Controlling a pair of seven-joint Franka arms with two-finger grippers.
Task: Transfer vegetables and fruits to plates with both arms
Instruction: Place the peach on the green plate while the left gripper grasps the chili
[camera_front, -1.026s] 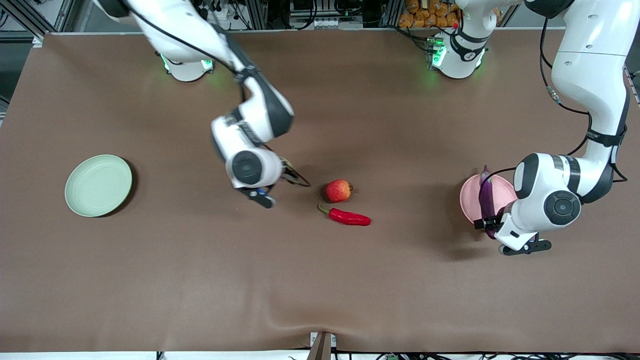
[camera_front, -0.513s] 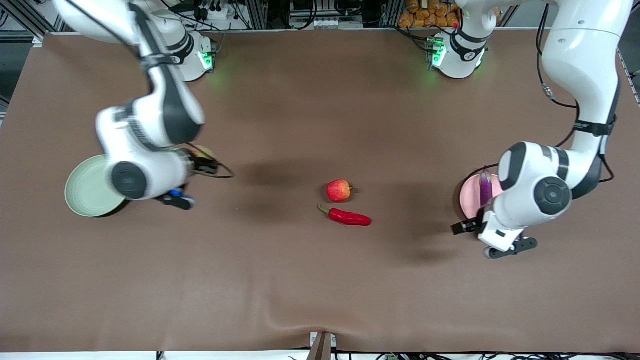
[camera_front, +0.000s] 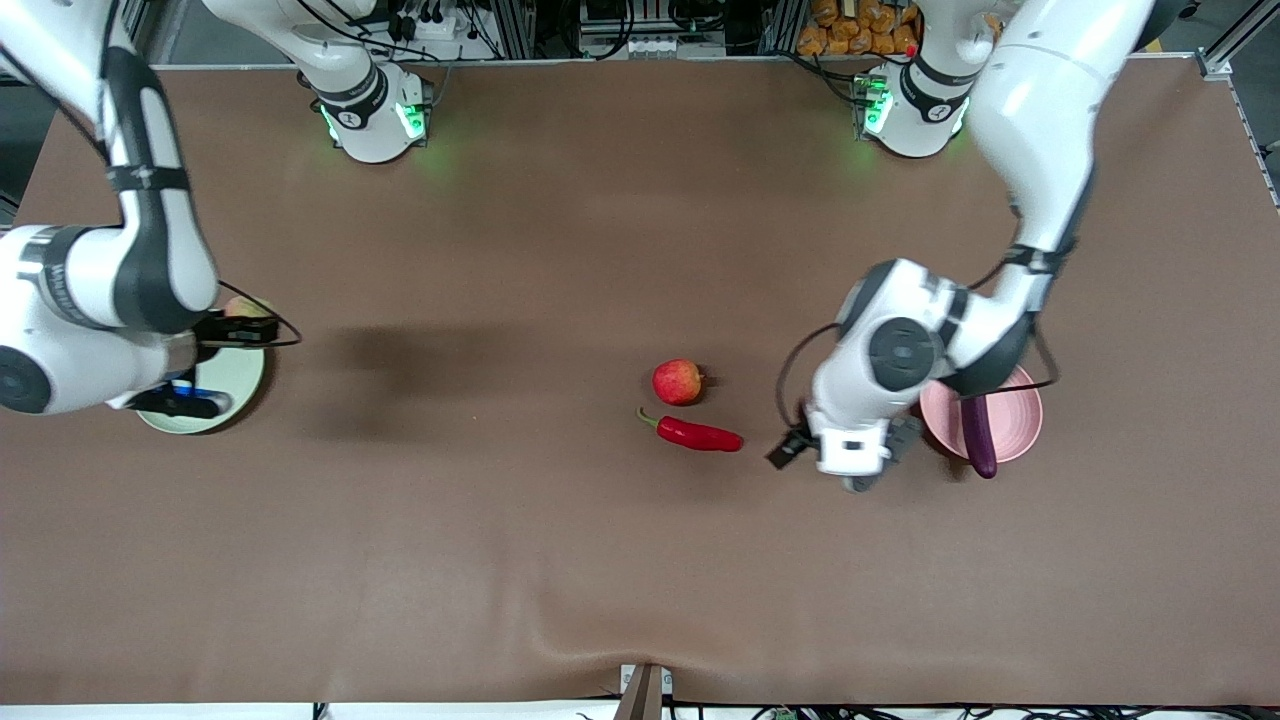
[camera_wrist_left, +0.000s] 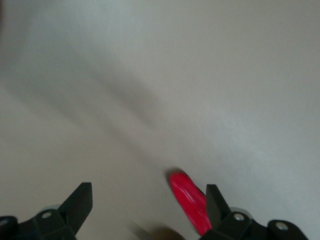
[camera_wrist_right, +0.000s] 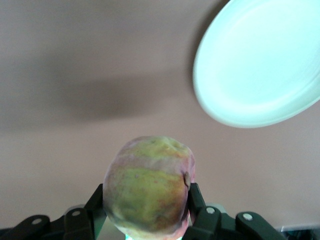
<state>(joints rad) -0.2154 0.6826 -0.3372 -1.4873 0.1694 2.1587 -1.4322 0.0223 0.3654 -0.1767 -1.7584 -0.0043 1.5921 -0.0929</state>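
My right gripper (camera_front: 238, 328) is shut on the bumpy yellow-green fruit (camera_front: 247, 306) and holds it in the air by the rim of the pale green plate (camera_front: 240, 385). In the right wrist view the fruit (camera_wrist_right: 150, 192) sits between the fingers, with the green plate (camera_wrist_right: 260, 65) a little apart from it. My left gripper (camera_front: 800, 447) is open and well above the table, near the red chili pepper (camera_front: 695, 434). In the left wrist view the chili (camera_wrist_left: 189, 200) lies close to one finger of the open gripper (camera_wrist_left: 149, 200). The purple eggplant (camera_front: 978, 435) lies on the pink plate (camera_front: 1020, 400). The red apple (camera_front: 678, 381) sits just farther from the front camera than the chili.
The brown cloth-covered table (camera_front: 560, 560) stretches wide around the objects. The two green-lit arm bases (camera_front: 370, 115) stand along its far edge. The right arm's wrist covers much of the green plate.
My right arm swung from beside the apple to the green plate, carrying the fruit. My left arm let go of the eggplant on the pink plate and moved toward the chili.
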